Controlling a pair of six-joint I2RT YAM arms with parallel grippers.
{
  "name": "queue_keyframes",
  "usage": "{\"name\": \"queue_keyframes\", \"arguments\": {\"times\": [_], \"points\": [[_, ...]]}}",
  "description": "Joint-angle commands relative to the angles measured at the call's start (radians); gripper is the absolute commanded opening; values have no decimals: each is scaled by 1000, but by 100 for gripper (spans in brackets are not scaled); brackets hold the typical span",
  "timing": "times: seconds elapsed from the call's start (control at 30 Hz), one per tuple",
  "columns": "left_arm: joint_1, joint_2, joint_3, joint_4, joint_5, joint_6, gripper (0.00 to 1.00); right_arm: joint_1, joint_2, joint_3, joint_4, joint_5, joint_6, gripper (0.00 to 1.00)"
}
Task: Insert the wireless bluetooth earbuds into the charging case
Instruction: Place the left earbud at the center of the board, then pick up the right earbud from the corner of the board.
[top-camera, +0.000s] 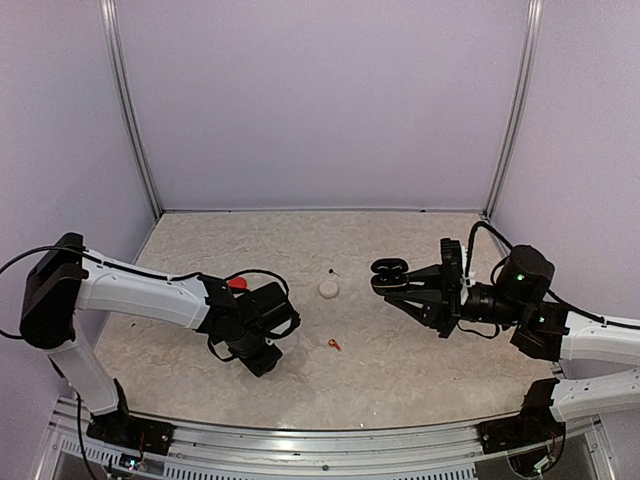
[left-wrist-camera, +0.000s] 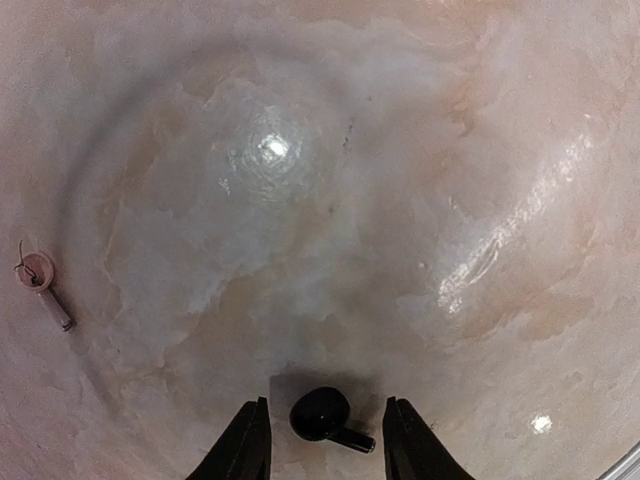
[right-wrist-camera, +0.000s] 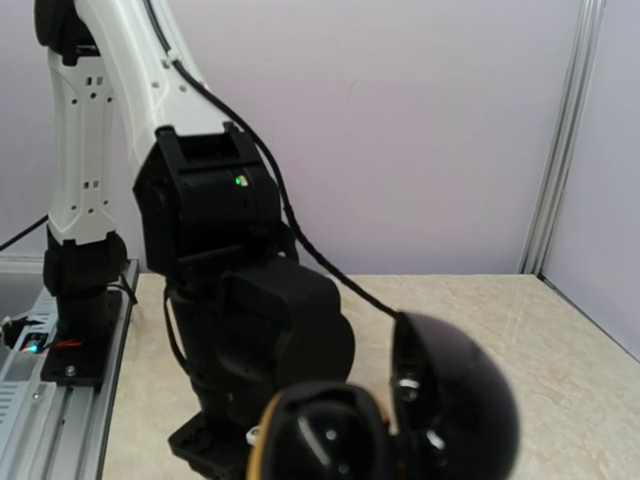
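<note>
A black earbud (left-wrist-camera: 322, 413) lies on the table between the fingers of my left gripper (left-wrist-camera: 327, 450), which stands open just above the surface; neither fingertip touches the bud. From above, that left gripper (top-camera: 262, 362) points down at the near left. A red-orange earbud (top-camera: 333, 344) lies loose right of it and shows at the left edge of the left wrist view as the small bud (left-wrist-camera: 40, 282). My right gripper (top-camera: 392, 281) is shut on an open black charging case (top-camera: 390, 267), held above the table at the right. The case (right-wrist-camera: 330, 440) fills the bottom of the right wrist view, lid (right-wrist-camera: 455, 400) raised.
A white round case (top-camera: 329, 288) sits mid-table. A red case (top-camera: 237, 283) shows partly behind the left arm. The left arm (right-wrist-camera: 240, 300) stands across from the right wrist. Metal frame posts (top-camera: 133, 120) and pale walls bound the back.
</note>
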Motion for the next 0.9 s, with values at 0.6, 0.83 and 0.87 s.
{"name": "queue_keyframes", "arguments": {"times": [0.6,0.83,0.87], "points": [[140,-39,89,-143,285,-263,38,-9,-26,11,-16,11,4,0],[175,6,104,-146,323,-281,36,-9,-40,2,-15,17,4,0],[178,15,105,-145,329,-278,35,-10,-43,1,-18,18,3,0]]}}
